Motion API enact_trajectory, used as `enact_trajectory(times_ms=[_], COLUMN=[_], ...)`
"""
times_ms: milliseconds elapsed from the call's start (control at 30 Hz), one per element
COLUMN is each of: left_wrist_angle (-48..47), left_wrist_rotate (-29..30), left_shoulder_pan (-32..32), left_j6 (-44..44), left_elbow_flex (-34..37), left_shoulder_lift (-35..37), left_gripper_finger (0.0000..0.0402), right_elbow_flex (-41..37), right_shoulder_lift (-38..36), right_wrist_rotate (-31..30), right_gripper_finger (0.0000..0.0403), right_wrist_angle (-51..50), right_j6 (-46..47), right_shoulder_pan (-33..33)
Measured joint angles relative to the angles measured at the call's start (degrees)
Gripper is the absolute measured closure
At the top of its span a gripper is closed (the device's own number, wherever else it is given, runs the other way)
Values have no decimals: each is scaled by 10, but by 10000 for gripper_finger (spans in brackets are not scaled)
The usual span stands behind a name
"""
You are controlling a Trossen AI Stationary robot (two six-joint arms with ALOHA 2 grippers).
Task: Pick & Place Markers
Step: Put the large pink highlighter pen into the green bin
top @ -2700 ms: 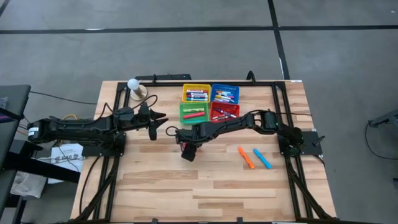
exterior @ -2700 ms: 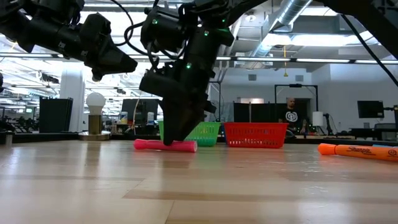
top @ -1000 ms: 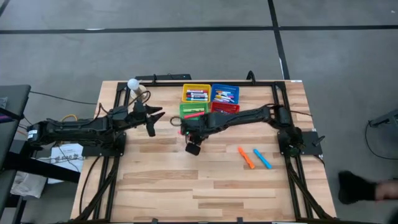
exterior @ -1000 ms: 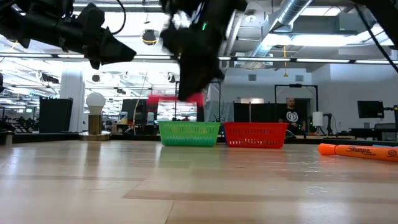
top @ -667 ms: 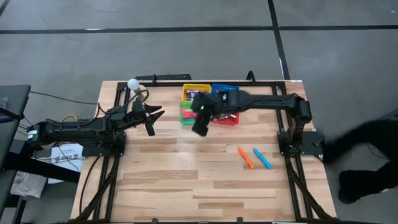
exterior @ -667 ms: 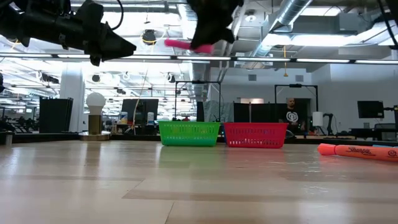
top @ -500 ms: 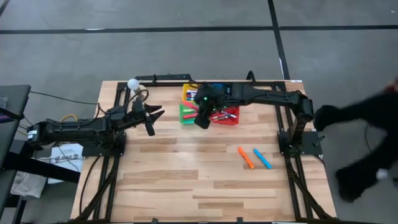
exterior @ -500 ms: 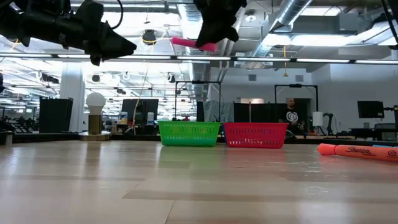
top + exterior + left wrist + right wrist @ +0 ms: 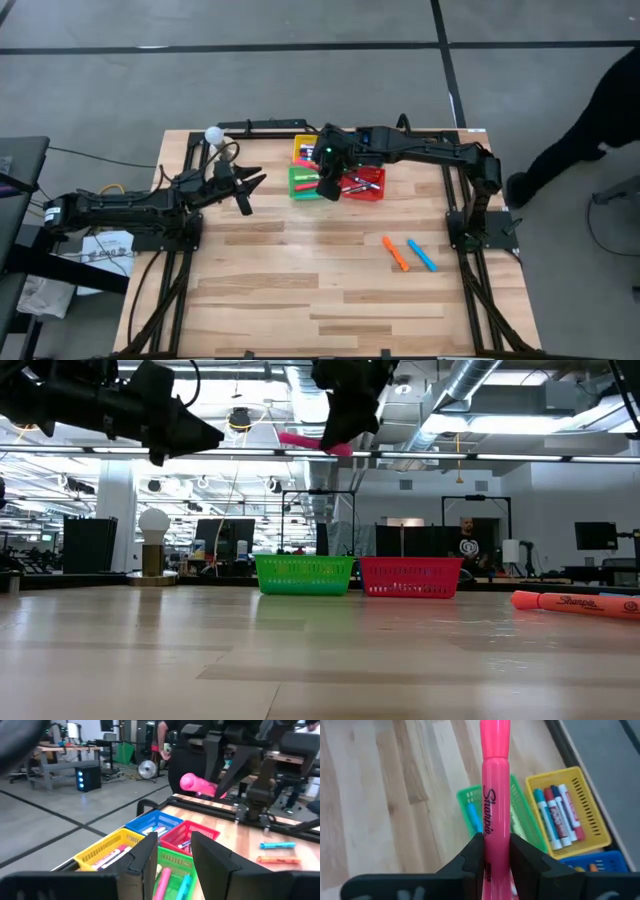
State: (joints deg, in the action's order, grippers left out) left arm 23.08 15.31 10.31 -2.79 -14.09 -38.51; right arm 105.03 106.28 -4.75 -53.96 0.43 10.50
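A pink marker (image 9: 495,795) is up in the air, and my right gripper (image 9: 327,182) is shut on it above the green basket (image 9: 303,183) and the red basket (image 9: 364,182). The low view shows the pink marker (image 9: 315,443) high over both. An orange marker (image 9: 396,253) and a blue marker (image 9: 421,255) lie flat on the table's right half. My left gripper (image 9: 254,193) hovers open and holds nothing, left of the baskets, pointing level at them. My right gripper pinches the pink marker's barrel (image 9: 495,849) between its two fingers, just below the printed name. The fingers come from above, slanting down. The marker is lifted clear and nearly level, and its long part sticks out past the fingers toward the table's left.
A yellow basket (image 9: 315,150) and a blue basket (image 9: 362,150) with markers stand behind the green and red ones at the far edge. A white ball on a stand (image 9: 213,134) is at the far left. A person (image 9: 590,120) stands beyond the table's right side.
My right gripper has gone up and toward the far edge with the pink marker, from over the bare table to over the baskets, and has turned on the way. The marker stays held and near level. A person has walked past on the right.
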Motion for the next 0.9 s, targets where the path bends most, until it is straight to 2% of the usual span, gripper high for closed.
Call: enact_trajectory(times_ms=[467,567,767,900], left_wrist_angle=[6,6,6,6], left_wrist_rotate=[21,35,99,106], left_shoulder_pan=[0,0,0,0], left_j6=[0,0,0,0], left_elbow_flex=[0,0,0,0], left_shoulder_lift=[-2,-2,4,12], left_gripper_finger=[284,284,284,284], right_elbow_flex=[6,6,6,6], right_shoulder_lift=[2,18,68,100], right_wrist_rotate=[-27,-27,-24,0], right_gripper_finger=[342,342,342,342], right_wrist_angle=[6,10,23,50], right_j6=[-172,-194,-246,-258], right_shoulder_pan=[31,36,34,35])
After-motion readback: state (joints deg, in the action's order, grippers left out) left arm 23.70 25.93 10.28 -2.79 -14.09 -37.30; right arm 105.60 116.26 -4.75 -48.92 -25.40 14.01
